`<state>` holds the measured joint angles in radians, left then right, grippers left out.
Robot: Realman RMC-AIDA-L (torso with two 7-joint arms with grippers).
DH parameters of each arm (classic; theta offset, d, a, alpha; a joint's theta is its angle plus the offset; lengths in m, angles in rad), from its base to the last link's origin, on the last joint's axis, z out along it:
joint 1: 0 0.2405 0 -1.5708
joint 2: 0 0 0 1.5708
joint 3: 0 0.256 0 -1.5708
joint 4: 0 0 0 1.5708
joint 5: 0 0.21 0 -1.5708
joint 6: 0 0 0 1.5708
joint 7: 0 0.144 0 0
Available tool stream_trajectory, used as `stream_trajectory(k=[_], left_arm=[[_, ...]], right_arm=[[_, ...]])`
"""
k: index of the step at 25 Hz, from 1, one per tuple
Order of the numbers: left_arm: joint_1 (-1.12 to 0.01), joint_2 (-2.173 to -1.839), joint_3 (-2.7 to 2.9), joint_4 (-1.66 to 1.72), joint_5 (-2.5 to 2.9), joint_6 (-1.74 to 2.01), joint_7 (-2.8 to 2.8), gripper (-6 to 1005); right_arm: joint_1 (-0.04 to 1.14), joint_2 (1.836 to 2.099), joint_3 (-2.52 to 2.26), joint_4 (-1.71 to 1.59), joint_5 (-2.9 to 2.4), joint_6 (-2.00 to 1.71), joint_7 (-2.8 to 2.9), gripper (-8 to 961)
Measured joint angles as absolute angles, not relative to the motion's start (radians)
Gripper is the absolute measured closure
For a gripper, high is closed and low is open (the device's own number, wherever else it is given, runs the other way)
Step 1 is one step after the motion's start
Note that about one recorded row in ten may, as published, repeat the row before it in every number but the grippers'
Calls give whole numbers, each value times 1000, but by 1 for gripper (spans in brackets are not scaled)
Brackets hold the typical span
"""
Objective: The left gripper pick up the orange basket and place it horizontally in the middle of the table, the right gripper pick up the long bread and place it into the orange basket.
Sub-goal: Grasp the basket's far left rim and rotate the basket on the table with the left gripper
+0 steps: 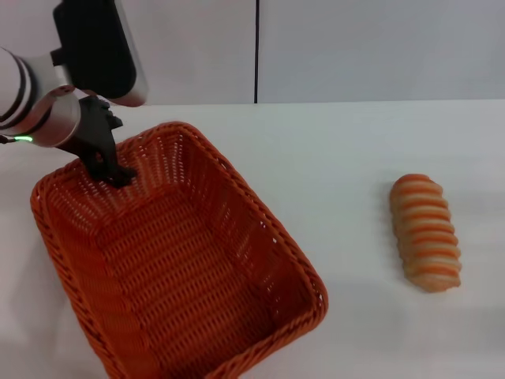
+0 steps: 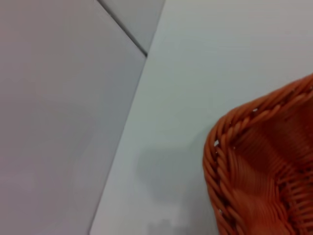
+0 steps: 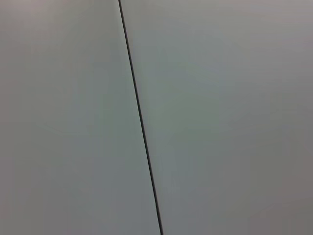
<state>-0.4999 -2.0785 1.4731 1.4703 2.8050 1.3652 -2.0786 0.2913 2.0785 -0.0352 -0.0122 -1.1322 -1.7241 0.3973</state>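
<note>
The orange basket (image 1: pixel 181 268) lies at an angle on the left part of the white table (image 1: pixel 339 158), its long side running from far left to near right. My left gripper (image 1: pixel 110 167) reaches down over the basket's far rim, one black finger inside the wall and the rim between the fingers, shut on it. A corner of the basket (image 2: pixel 264 166) fills the lower right of the left wrist view, with none of that arm's fingers in it. The long bread (image 1: pixel 427 232) lies on the table at the right, well apart from the basket. My right gripper is out of view; its wrist view holds only wall.
A light grey wall (image 1: pixel 355 47) with a dark vertical seam (image 1: pixel 256 51) backs the table. Bare tabletop stretches between the basket and the bread. The basket's near end runs off the bottom of the head view.
</note>
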Motion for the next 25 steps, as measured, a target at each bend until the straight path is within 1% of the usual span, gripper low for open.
stream_trajectory(k=[4,25], left_arm=[[-518,-2078,1473,1436,2837,1386,-2080,219],[-521,-2078,1462,1443,2821,1532,-2105,231]], right_arm=[[294,2077,-35,-12,-1132,-1724,397,303],[315,2077,-35,-12,-1132,-1671,389,303]])
